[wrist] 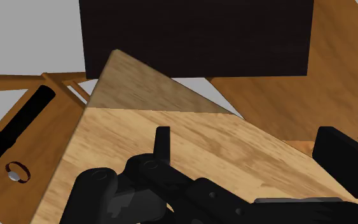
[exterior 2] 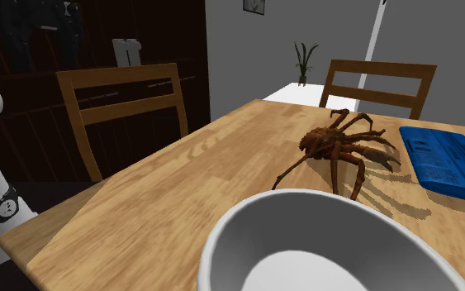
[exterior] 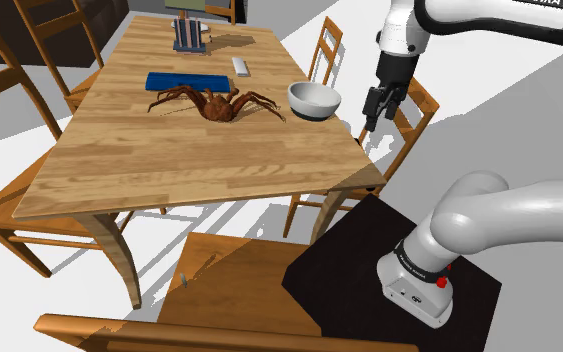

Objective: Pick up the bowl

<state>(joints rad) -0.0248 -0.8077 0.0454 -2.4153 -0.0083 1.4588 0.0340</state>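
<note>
White, rigid, likely slick, the bowl (exterior: 314, 99) near the table's (exterior: 169, 150) edge suited a rim pinch, you judged, while your claw (exterior: 367, 120) hung spread and empty.

The rectangular light-wood table (exterior: 149, 160) showed clear grain with a faint sheen, and the round white bowl (exterior: 314, 100) looked smooth and glossy.
</note>
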